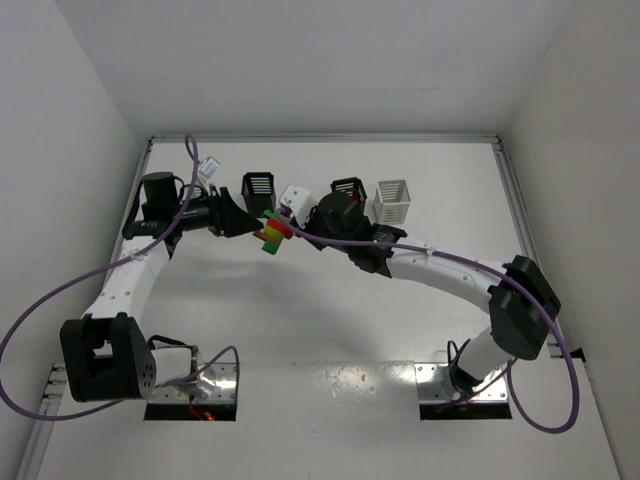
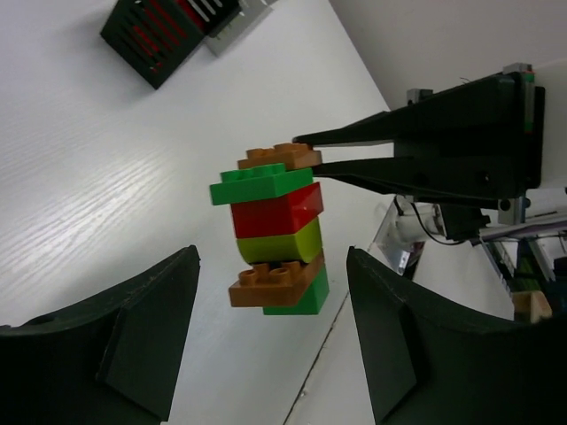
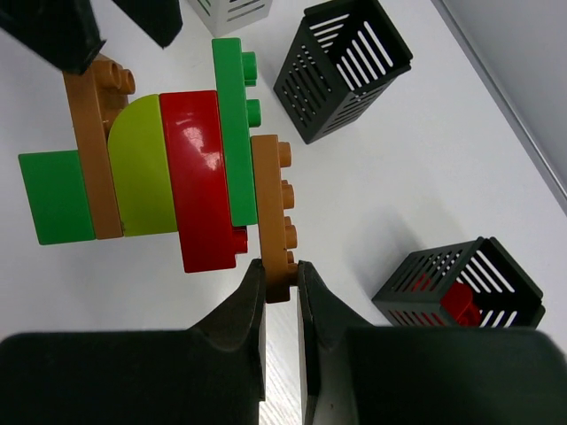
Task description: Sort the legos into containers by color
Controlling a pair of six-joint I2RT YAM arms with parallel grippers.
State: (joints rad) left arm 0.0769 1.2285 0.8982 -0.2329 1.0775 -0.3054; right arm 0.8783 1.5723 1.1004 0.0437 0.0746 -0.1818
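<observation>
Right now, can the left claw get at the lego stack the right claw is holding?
Probably yes. The left claw is open with the stack straight ahead of it, nothing between them. The right claw pinches only the end brown plate.

- I can read no lettering, number, brand or sign in any of my three views.
- The legos (image 3: 168, 168) and the black bin (image 3: 341, 66) far of them show me plain coloured plastic, nothing printed that I can make out.
</observation>
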